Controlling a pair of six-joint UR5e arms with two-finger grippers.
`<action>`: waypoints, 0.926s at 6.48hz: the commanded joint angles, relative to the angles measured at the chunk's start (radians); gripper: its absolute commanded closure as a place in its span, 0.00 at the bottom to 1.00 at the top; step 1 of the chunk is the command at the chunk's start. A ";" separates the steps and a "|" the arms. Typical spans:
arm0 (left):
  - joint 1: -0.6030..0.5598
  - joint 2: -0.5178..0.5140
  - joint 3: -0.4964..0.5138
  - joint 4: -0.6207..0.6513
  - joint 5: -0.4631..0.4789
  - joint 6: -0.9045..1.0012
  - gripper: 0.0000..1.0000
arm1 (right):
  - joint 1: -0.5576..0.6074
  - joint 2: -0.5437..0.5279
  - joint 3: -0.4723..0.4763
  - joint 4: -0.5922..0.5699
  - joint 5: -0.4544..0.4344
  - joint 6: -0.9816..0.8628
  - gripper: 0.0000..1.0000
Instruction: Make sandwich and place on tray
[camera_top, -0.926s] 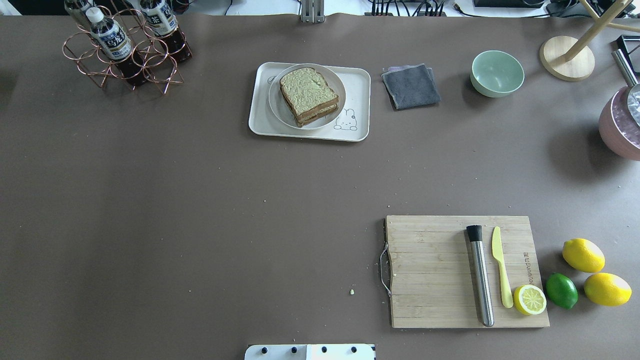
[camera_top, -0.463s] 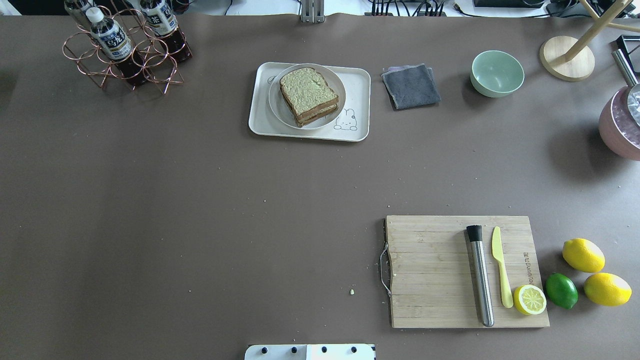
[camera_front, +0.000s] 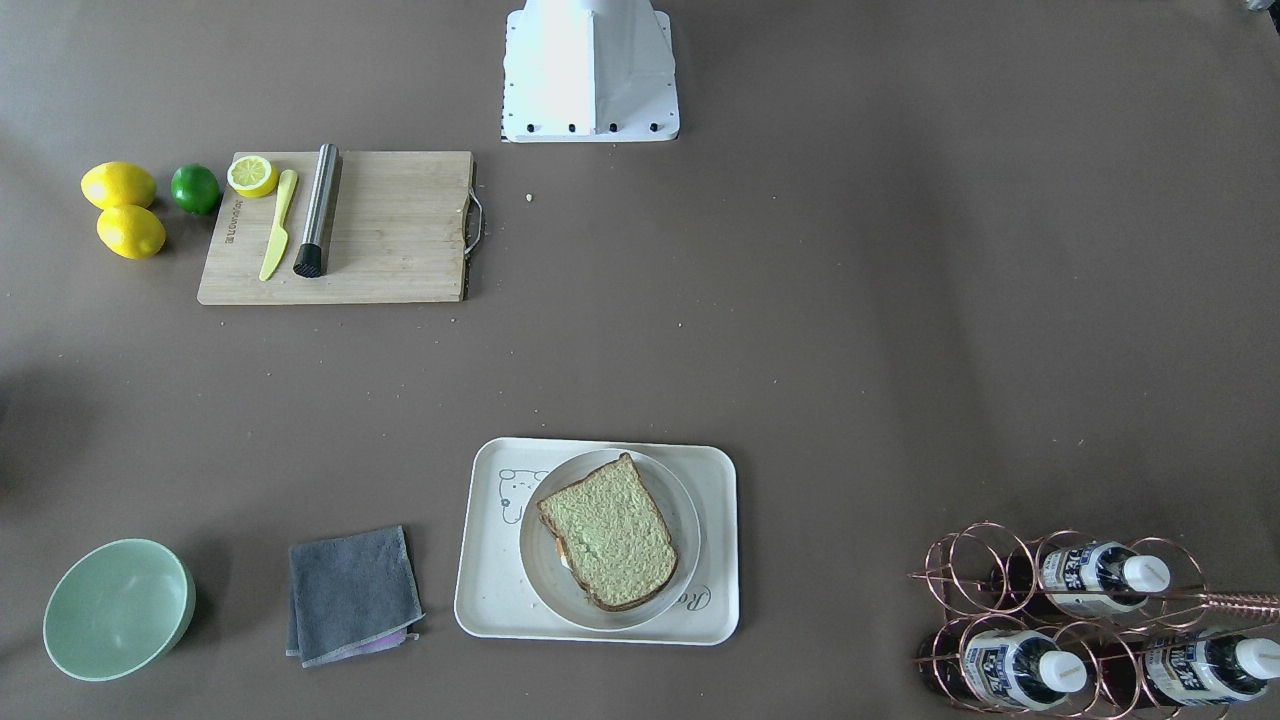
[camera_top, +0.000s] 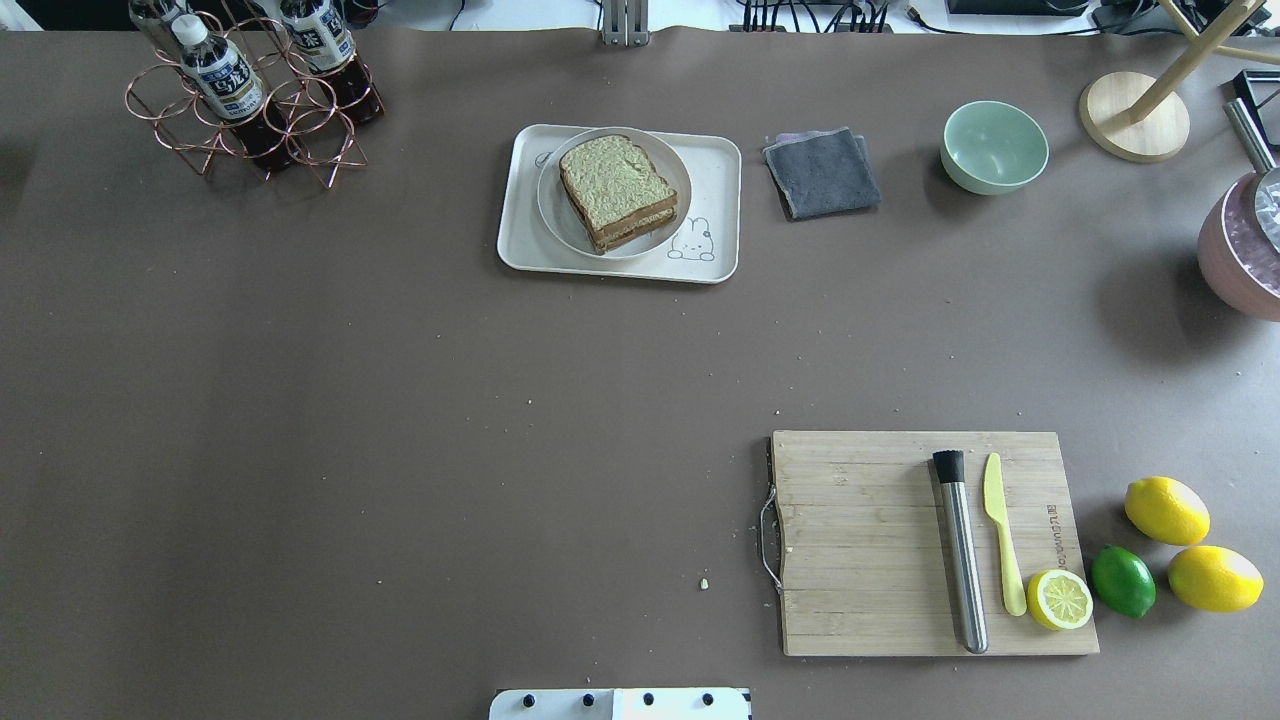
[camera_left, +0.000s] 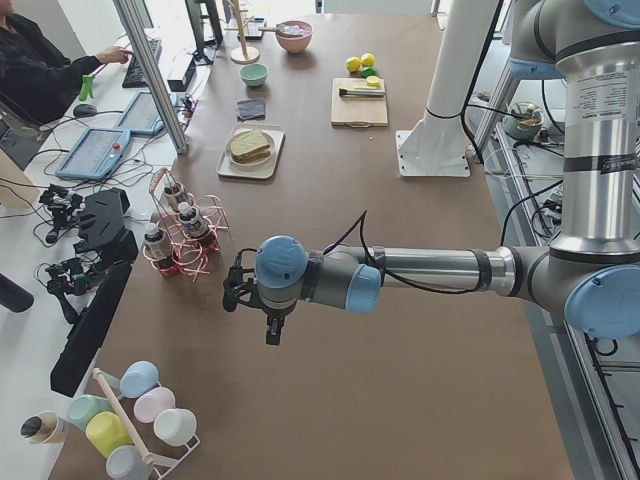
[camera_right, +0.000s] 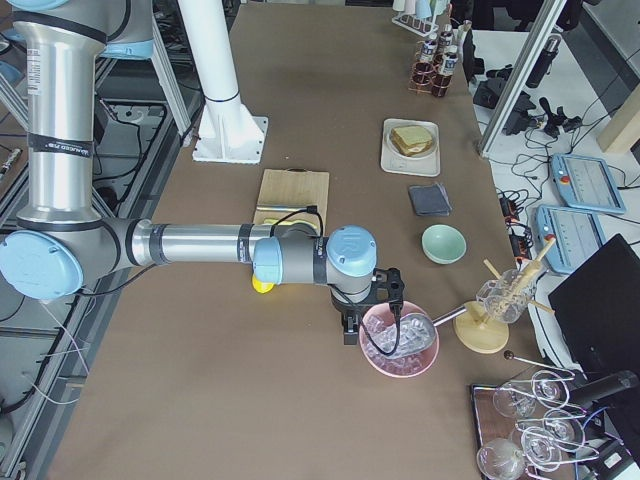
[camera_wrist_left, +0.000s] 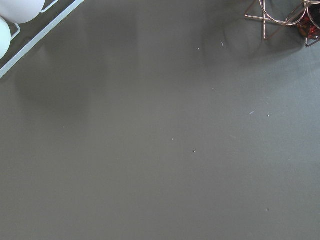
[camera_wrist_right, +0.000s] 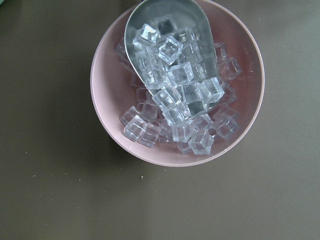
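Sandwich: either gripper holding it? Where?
No. Tan-green bread sandwich lies free on a round white plate in the cream tray; left gripper and right gripper are elsewhere.
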 joint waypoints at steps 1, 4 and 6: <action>0.000 -0.003 0.001 0.000 -0.001 0.002 0.03 | 0.000 0.001 -0.001 0.000 0.001 0.000 0.00; 0.000 -0.014 0.004 0.000 0.000 0.002 0.03 | 0.000 0.005 -0.004 0.000 0.000 -0.002 0.00; 0.000 -0.017 0.007 0.002 0.000 0.000 0.03 | 0.000 0.007 -0.002 0.000 0.000 -0.002 0.00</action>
